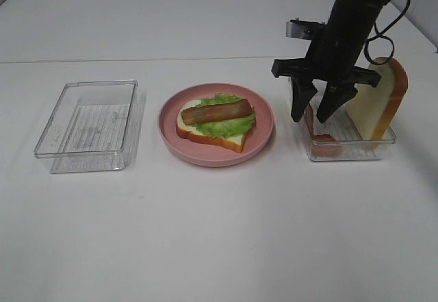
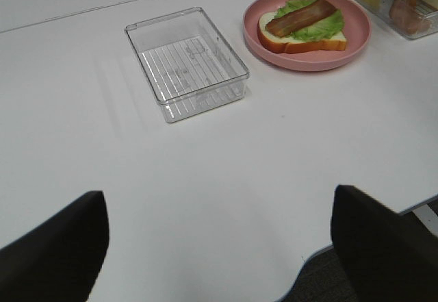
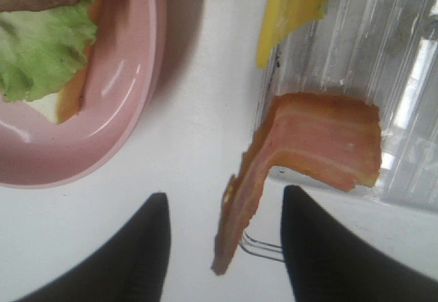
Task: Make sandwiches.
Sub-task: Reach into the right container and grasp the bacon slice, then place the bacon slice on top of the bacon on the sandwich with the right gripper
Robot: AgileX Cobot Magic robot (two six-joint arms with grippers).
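While right hand (image 1: 308,119) straddles bacon strip (image 3: 321,144), fingers apart, untouching, left hand (image 2: 217,192) gapes empty; cheese (image 3: 291,7) cut off by edge.

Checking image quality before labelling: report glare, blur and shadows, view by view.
Exterior high: soft, even light, only a faint shadow under the plate. Left wrist: the gripper shows as dark, soft-edged shapes; the table beyond is sharp. Right wrist: white glare streaks on the plate rim and the tray's ribs; the bacon hanging over its edge looks slightly soft.
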